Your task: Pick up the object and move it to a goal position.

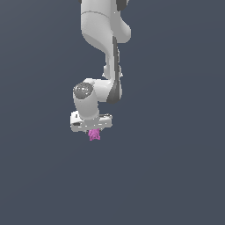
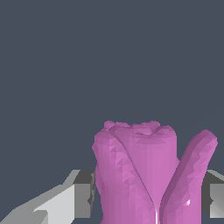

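We see the object (image 2: 144,175), magenta-pink and lumpy, sitting between the gripper (image 1: 93,130) fingers (image 2: 83,192), jaws narrowed onto it with a grey pad at each flank, so it's held; in the exterior view only its lower end pokes out under the white hand. Around it we get plain dark blue-grey background on all sides, no edges or other items near, open room in every direction. The white arm (image 1: 105,48) comes down from the top of the exterior view.
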{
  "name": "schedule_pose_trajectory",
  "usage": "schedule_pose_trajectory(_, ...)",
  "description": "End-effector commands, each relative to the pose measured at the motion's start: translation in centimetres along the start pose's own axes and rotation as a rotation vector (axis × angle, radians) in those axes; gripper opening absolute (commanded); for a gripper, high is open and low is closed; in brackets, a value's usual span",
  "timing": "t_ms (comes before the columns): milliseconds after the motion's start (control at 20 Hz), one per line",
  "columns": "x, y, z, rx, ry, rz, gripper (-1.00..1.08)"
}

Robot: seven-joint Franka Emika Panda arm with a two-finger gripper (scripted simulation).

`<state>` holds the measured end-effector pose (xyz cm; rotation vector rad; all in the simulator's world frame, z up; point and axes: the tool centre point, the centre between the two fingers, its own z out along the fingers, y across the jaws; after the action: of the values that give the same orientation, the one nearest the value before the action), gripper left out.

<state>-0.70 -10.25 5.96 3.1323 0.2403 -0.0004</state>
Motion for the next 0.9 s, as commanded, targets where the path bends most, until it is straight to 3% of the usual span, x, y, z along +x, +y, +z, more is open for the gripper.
schedule_pose_trajectory(0,0.0,-0.8,-0.7,0.000,0.001,-0.001,-1.00)
schedule_pose_trajectory(350,0.0,-5.2,-4.5,-0.001,0.001,-0.001,-1.00)
schedule_pose_trajectory(850,0.0,-14.8,-13.0,-0.003,0.000,-0.001,-1.00)
